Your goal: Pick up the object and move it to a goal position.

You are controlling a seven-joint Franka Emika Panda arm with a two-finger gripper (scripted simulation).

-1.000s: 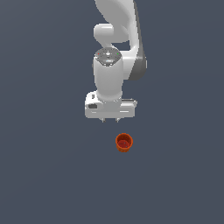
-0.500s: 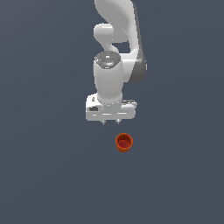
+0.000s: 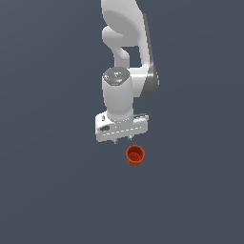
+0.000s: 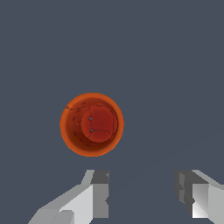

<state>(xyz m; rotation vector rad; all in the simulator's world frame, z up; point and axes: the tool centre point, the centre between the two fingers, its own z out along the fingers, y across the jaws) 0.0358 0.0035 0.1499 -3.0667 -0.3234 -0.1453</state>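
Note:
The object is a small orange-red round cup with a darker-red hollow inside, standing upright on the grey floor. In the wrist view the cup shows from above, its mouth open. My white gripper hangs above and just behind the cup, toward the exterior view's left of it, apart from it. In the wrist view the gripper is open and empty, its two fingers spread wide, and the cup lies outside the gap between them.
The plain dark grey floor runs all around. The white arm rises behind the gripper. No other objects show.
The gripper has come lower and shifted toward the cup, a little to the exterior view's right. The cup has not moved.

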